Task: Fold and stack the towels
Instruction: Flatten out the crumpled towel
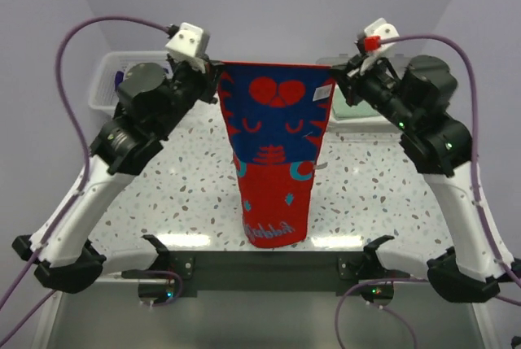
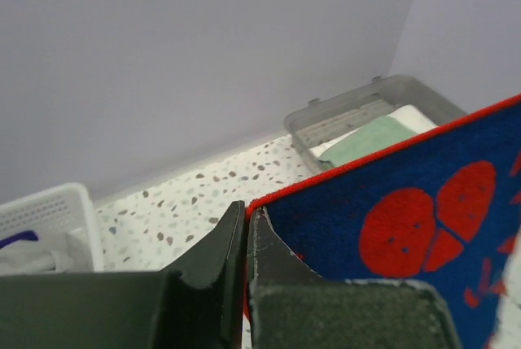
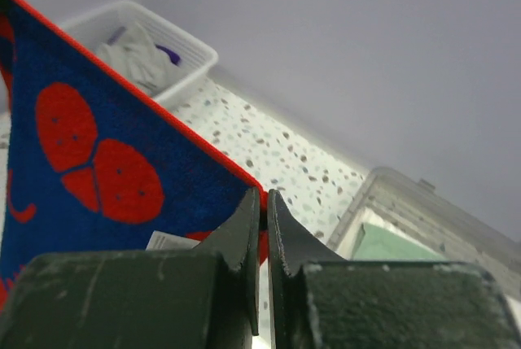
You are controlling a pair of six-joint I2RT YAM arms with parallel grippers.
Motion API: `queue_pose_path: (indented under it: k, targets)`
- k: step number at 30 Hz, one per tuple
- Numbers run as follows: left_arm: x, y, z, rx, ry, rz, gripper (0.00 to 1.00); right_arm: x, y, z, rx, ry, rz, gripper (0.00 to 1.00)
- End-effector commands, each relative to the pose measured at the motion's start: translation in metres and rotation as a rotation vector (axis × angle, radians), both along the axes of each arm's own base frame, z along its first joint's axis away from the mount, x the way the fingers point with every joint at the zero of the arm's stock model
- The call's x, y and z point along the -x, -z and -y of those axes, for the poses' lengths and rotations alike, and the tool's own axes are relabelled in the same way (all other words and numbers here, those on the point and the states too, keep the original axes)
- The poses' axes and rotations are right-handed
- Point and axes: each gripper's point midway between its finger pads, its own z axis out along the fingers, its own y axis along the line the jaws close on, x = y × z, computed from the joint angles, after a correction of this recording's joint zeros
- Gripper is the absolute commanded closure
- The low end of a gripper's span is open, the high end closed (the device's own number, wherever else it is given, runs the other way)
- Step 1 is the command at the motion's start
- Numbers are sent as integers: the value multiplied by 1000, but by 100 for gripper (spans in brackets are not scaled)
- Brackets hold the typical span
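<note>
Between the two raised grippers, the red-and-blue patterned towel (image 1: 277,154) is hanging spread flat, its lower end trailing down below them. The left gripper (image 1: 213,68) is pinching the towel's top left corner, jaws closed tight on the hem. The right gripper (image 1: 338,72) is clamping the opposite top corner likewise. Beyond the left gripper a white basket (image 1: 102,89) is sitting. Beyond the right one, a clear tray (image 2: 326,113) is holding a mint green towel (image 2: 366,139).

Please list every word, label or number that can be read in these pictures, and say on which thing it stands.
On the blue-and-red patterned cloth towel, pale lettering near its lower edge: it seems to be one word, seen upside down, too blurred to read.
On the same towel, a small white label: too small to read.
No other text is visible.
</note>
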Motion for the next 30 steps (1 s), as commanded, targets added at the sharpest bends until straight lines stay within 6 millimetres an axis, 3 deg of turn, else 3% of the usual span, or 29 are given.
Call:
queue_pose_path:
  k: [1,3,4,6,7,8,9,11,12,14,15,16,19,22,24,25,26,29,30]
  targets:
    - [-80,76,-37,-139,-335,-120,100,-71,56,38,133,319,-90,100]
    - [-110,99,-32,-117,-325,-153,100,-97,73,36,164,360,-85,100]
    - [-138,125,-41,-132,-364,-201,100,-119,94,31,196,377,-120,100]
    - [-168,141,-42,-116,-372,-213,100,-147,108,31,206,412,-122,100]
    - [-194,161,-46,-130,-397,-248,100,-159,116,29,208,414,-131,100]
    - [-207,170,-43,-131,-384,-262,100,-180,143,23,233,411,-173,100]
    - [-230,202,-45,-156,-384,-308,100,-193,143,23,212,418,-159,100]
    - [-251,210,-39,-155,-367,-308,100,-223,171,15,208,398,-198,100]
    - [-266,239,-41,-179,-369,-350,100,-231,179,13,206,390,-210,100]
    - [-282,245,-42,-174,-359,-350,100,-247,197,8,201,372,-234,100]
    - [-291,263,-45,-179,-359,-373,100,-260,212,6,202,361,-252,100]
    - [-297,262,-46,-169,-353,-365,100,-266,218,3,202,350,-257,100]
    - [-308,271,-44,-148,-305,-366,100,-279,239,-3,205,307,-287,100]
    - [-304,281,-40,-155,-267,-385,100,-277,255,-6,219,280,-330,100]
    - [-291,288,-36,-164,-224,-401,100,-268,269,-4,239,275,-373,100]
    - [-286,289,-36,-164,-213,-406,100,-263,264,-2,239,275,-374,100]
    - [-280,290,-36,-158,-205,-416,100,-253,275,-3,244,252,-407,100]
    - [-252,299,-33,-147,-159,-466,100,-231,275,1,252,243,-451,100]
    - [-237,303,-35,-145,-153,-492,100,-220,286,5,265,246,-498,100]
